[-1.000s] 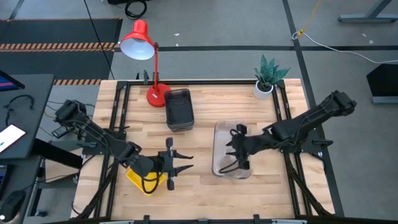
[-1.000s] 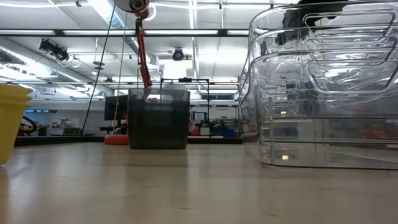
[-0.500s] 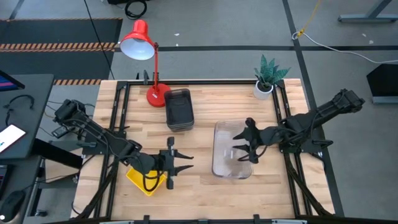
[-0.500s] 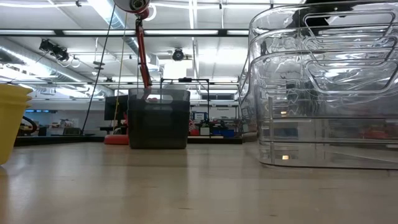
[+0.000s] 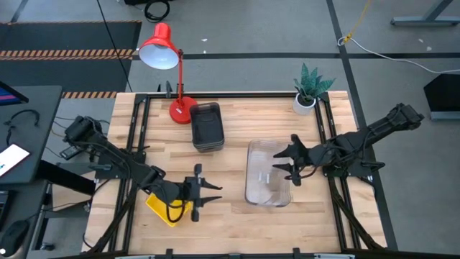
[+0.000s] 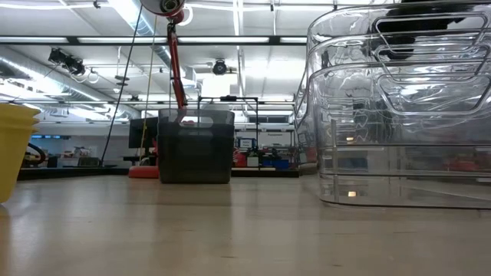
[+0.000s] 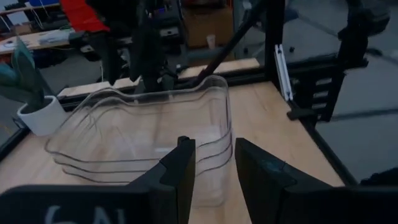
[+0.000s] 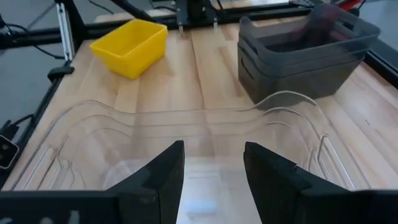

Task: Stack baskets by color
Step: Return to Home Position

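Nested clear baskets (image 5: 260, 183) (image 7: 143, 140) (image 8: 186, 134) stand on their bases on the table, right of centre. Dark grey baskets (image 5: 207, 128) (image 8: 305, 53) sit nested at the far middle. The yellow baskets (image 5: 164, 208) (image 8: 130, 45) rest near the front left. My right gripper (image 5: 277, 163) (image 8: 213, 177) hovers open above the right part of the clear baskets, empty. My left gripper (image 5: 214, 194) (image 7: 214, 171) hangs open just right of the yellow baskets, pointing toward the clear ones, with nothing between its fingers.
A red desk lamp (image 5: 171, 65) stands at the far left beside the grey baskets. A small potted plant (image 5: 309, 90) is in the far right corner. Bare wood (image 5: 230, 205) lies between the yellow and clear baskets. Black frame rails (image 5: 327, 137) line the table's sides.
My right gripper has drawn back toward the table's right edge, from over the middle of the clear baskets to their right part, staying open. My left gripper has sunk a little beside the yellow baskets. None of the baskets has moved.
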`<move>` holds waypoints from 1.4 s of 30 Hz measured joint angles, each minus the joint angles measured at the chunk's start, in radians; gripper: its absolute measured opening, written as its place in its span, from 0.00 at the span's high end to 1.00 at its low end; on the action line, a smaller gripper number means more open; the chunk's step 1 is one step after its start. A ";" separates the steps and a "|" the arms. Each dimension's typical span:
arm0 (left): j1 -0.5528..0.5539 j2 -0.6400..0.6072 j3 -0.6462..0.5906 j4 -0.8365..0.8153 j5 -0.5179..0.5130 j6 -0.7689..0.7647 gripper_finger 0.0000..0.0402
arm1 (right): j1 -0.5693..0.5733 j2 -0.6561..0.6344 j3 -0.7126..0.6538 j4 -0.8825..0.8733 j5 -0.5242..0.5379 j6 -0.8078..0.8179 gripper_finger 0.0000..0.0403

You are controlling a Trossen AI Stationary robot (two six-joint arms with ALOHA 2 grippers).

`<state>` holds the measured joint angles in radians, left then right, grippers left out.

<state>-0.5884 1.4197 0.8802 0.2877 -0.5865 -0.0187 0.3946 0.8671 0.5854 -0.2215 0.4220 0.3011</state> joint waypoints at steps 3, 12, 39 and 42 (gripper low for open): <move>0.001 -0.023 -0.091 0.116 -0.004 -0.001 0.70 | 0.000 -0.029 -0.020 0.011 0.000 -0.007 0.57; 0.009 -0.272 -0.248 0.165 -0.011 0.049 0.70 | -0.017 -0.175 -0.066 0.012 0.000 -0.054 0.57; 0.137 -1.015 -0.777 0.349 0.005 0.266 0.72 | -0.179 -0.551 -0.383 0.386 -0.057 -0.273 0.57; 0.151 -1.095 -0.813 0.347 0.003 0.266 0.76 | -0.196 -0.586 -0.409 0.386 -0.057 -0.250 0.57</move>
<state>-0.4371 0.3252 0.0674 0.6350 -0.5830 0.2470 0.1989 0.2808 0.1765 0.1646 0.3645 0.0512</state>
